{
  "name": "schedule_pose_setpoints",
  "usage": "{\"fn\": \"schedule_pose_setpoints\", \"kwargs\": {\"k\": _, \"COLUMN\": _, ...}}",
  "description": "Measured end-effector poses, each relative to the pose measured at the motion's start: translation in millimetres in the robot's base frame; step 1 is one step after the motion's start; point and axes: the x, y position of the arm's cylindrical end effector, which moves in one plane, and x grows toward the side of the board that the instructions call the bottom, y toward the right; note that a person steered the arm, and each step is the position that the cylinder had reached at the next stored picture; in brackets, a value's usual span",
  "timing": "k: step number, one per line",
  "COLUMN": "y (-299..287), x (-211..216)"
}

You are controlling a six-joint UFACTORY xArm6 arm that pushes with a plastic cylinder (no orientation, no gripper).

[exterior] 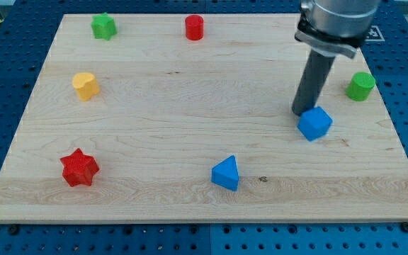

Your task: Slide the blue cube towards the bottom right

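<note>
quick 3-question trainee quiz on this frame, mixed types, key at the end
1. True or false: my tip sits at the upper left edge of the blue cube.
2. Which block lies nearest the view's bottom edge? A) red star B) blue triangular block C) yellow block
3. Fill in: the block right of the rod is the ____ cylinder.

Key: 1 true; 2 B; 3 green

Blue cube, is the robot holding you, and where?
Nothing is held. My tip only rests against the blue cube at its upper-left edge, ready to push.
</note>
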Motion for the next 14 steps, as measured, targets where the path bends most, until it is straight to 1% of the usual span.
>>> {"fn": "schedule_pose_setpoints", "kwargs": {"k": 1, "y": 8.5, "x": 25.5}}
{"fn": "schedule_pose_setpoints", "kwargs": {"k": 2, "y": 4.8, "x": 26.4}}
{"fn": "schedule_pose_setpoints", "kwargs": {"k": 3, "y": -19.5, "x": 26.5}}
{"fn": "schedule_pose_setpoints", "kwargs": {"k": 4, "y": -20.0, "x": 44.1}}
{"fn": "schedule_pose_setpoints", "kwargs": {"k": 5, "y": -5.1, "x": 66.5}}
{"fn": "schedule_pose_setpoints", "kwargs": {"k": 6, "y": 9.2, "x": 74.0}}
{"fn": "schedule_pose_setpoints", "kwargs": {"k": 7, "y": -18.1, "x": 59.4}}
{"fn": "schedule_pose_setpoints", "kwargs": {"k": 8, "y": -51.8, "x": 31.5}}
{"fn": "schedule_pose_setpoints", "kwargs": {"k": 9, "y": -48.9, "x": 21.4}}
{"fn": "schedule_pose_setpoints", "kwargs": {"k": 12, "y": 15.8, "x": 25.4}}
{"fn": "schedule_pose_setpoints", "kwargs": {"k": 13, "y": 37.3, "x": 43.1}}
{"fn": "schedule_pose_setpoints", "kwargs": {"k": 14, "y": 44.2, "x": 61.4}}
